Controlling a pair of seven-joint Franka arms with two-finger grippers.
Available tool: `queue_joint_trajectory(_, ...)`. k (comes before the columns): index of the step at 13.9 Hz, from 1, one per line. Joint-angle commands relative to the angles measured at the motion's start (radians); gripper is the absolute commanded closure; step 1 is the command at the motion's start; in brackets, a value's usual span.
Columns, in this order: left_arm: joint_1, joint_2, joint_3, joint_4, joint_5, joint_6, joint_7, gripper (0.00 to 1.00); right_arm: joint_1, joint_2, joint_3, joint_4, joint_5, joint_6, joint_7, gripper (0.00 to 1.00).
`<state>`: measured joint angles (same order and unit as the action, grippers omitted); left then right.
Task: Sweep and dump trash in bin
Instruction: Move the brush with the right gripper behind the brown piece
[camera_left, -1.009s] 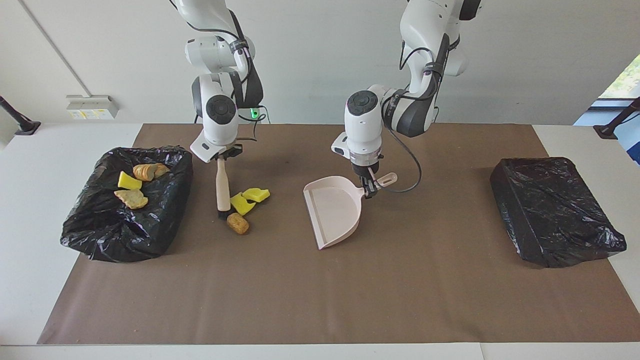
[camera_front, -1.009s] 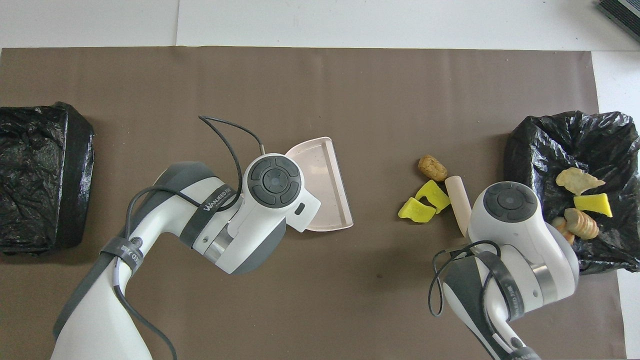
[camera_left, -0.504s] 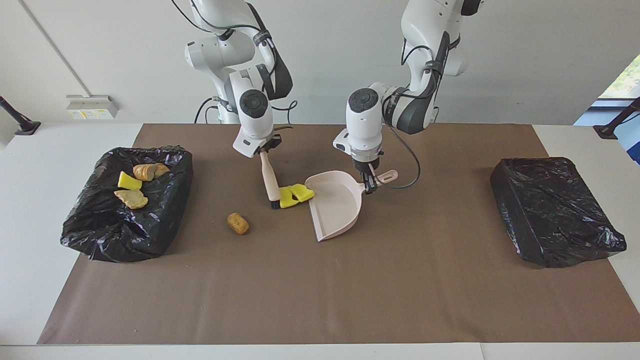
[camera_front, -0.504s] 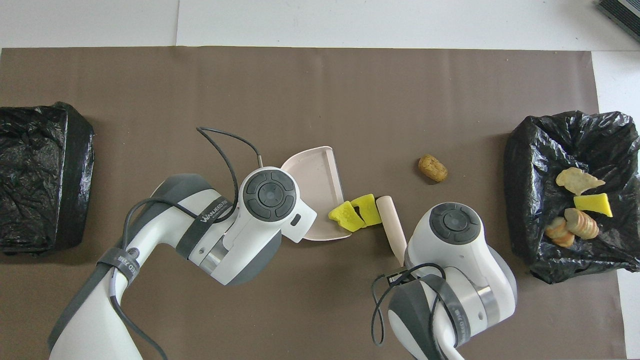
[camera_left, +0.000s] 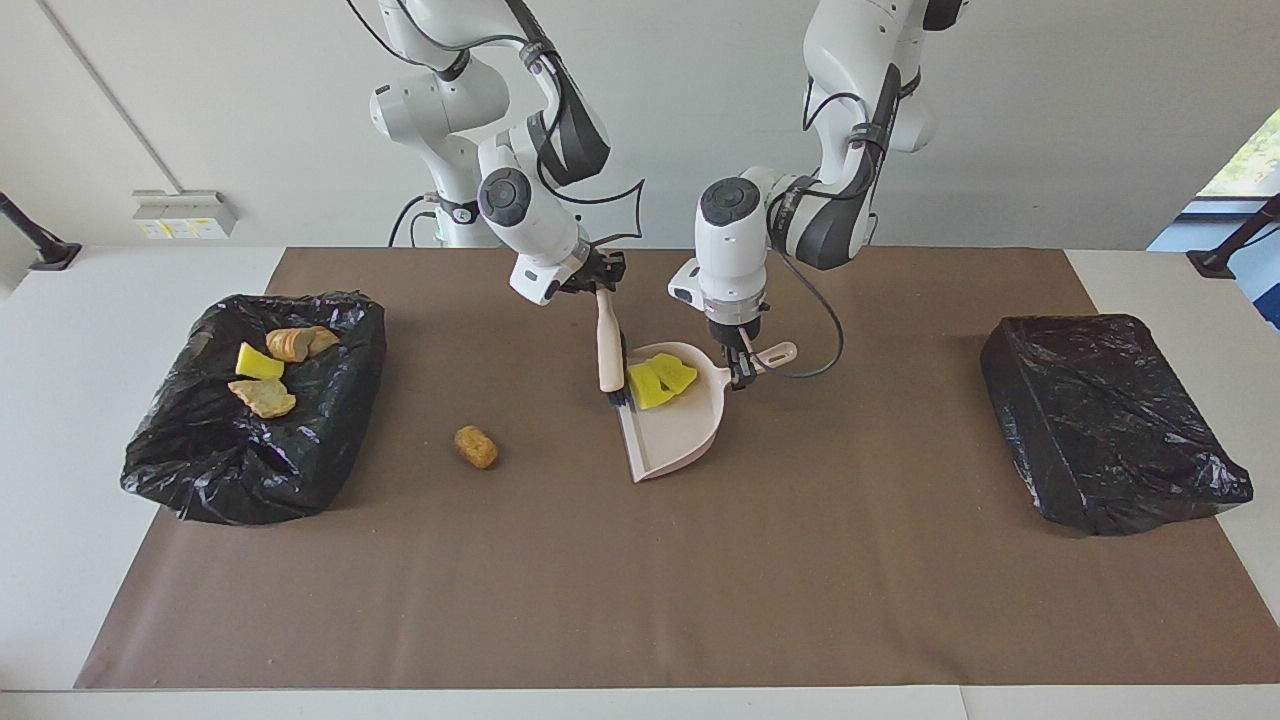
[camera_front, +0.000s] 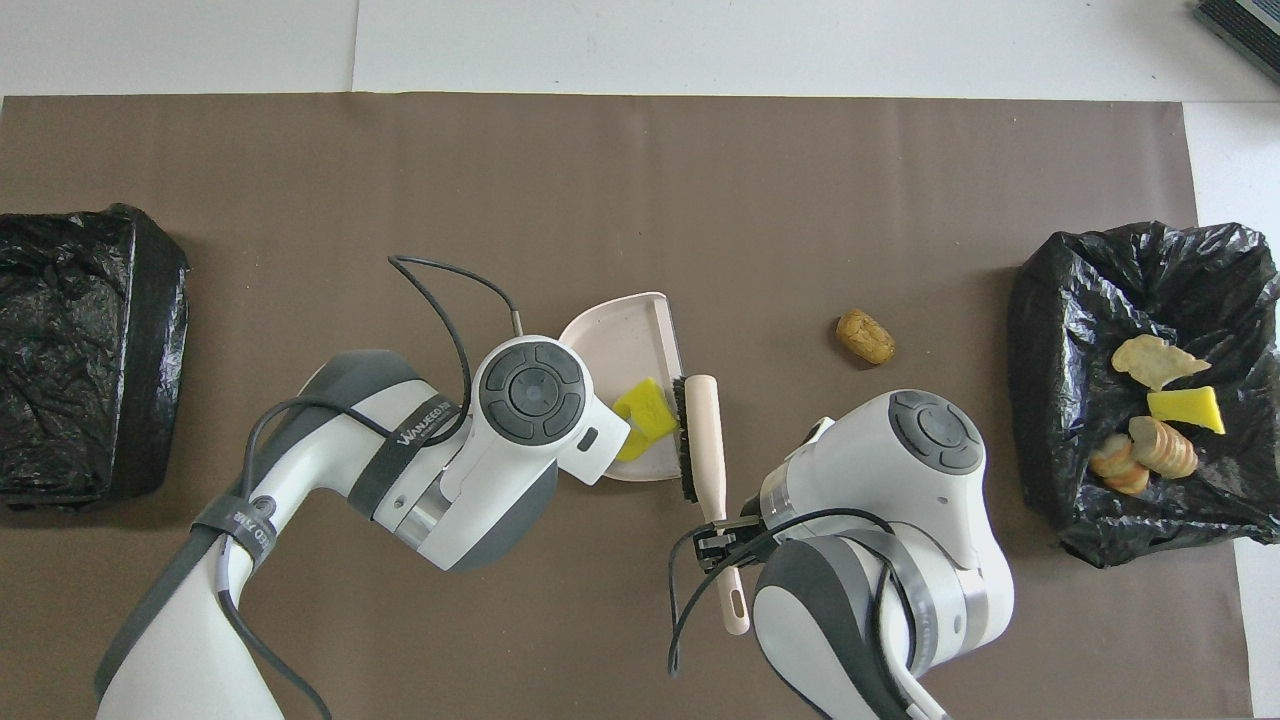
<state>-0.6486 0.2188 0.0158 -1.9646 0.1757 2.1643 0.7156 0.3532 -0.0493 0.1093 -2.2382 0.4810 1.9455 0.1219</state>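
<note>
**Visitor:** What is on the table?

**Onlooker:** Two robot arms work over a brown mat. The right gripper (camera_left: 598, 283), fingers clamped on the brush (camera_left: 607, 352), holds its bristles at the open mouth of the pale pink dustpan (camera_left: 680, 435). The left gripper (camera_left: 741, 372), fingers together on the dustpan's handle, steadies the pan at mid-table. Two yellow foam wedges (camera_left: 660, 381) lie inside the pan, just past its lip.

**Visitor:** And the rest of the trash?

**Onlooker:** One brown nugget (camera_left: 476, 446) sits alone on the mat, between the pan and the open black-lined bin (camera_left: 330, 425) at the right arm's end. That bin holds more scraps (camera_left: 262, 397). A covered black bin (camera_left: 1105, 430) sits at the left arm's end.

**Visitor:** How should this sweep finish?

**Onlooker:** I'd push the wedges deeper toward the pan's back wall, lip flat to the mat, then fetch the nugget before tipping.
</note>
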Motion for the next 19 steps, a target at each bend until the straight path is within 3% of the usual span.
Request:
queue_joint_trajectory(1, 0.001, -0.036, 0.004, -0.059, -0.010, 0.057, -0.041, 1.00, -0.132, -0.023, -0.011, 0.118, -0.184, -0.184, -0.042, 1.00)
queue_joint_trajectory(3, 0.009, -0.036, 0.006, -0.059, -0.010, 0.057, -0.041, 1.00, -0.172, -0.008, -0.013, 0.182, -0.315, -0.241, -0.131, 1.00)
queue_joint_trajectory(6, 0.010, -0.035, 0.006, -0.057, -0.010, 0.058, -0.048, 1.00, -0.220, 0.047, -0.016, 0.238, -0.507, -0.186, -0.223, 1.00)
queue_joint_trajectory(11, 0.010, -0.035, 0.006, -0.057, -0.010, 0.057, -0.077, 1.00, -0.301, 0.274, -0.020, 0.325, -0.762, -0.062, -0.249, 1.00)
queue_joint_trajectory(15, 0.010, -0.035, 0.006, -0.057, -0.010, 0.055, -0.099, 1.00, -0.324, 0.281, -0.014, 0.253, -0.719, -0.062, -0.234, 1.00)
queue_joint_trajectory(19, 0.010, -0.035, 0.006, -0.057, -0.010, 0.045, -0.100, 1.00, -0.245, 0.264, -0.010, 0.186, -0.503, -0.060, -0.238, 1.00)
